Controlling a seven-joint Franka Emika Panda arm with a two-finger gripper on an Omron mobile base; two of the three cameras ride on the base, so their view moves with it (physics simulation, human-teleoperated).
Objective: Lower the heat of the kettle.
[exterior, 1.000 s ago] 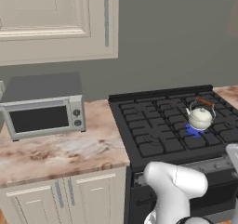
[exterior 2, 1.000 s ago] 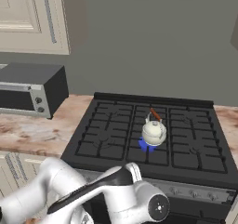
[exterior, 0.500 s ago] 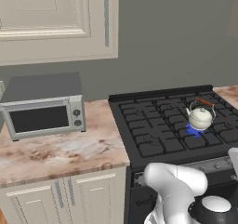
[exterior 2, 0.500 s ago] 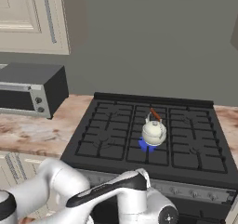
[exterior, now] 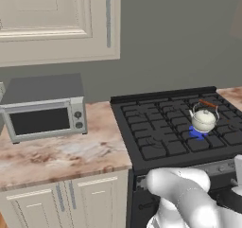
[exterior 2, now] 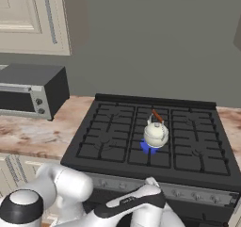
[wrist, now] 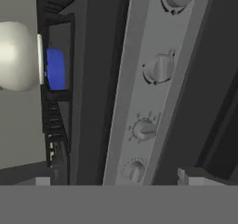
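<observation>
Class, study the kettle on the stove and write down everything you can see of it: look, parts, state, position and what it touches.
The kettle is small, round and cream-white, glossy like enamel. It has a small lid knob, a short spout and a thin arched wire handle topped with reddish-brown wood. It stands upright on the black grates of the stove, toward the front, near the middle. A blue flame glows under its base, so the burner is lit. Nothing else touches it. In the hand view its pale body appears beside that flame.

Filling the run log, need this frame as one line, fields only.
phase: approaching stove knobs | kettle on lit burner, blue flame | gripper: fingertips visible, no knob touched | heat: not yet lowered
</observation>
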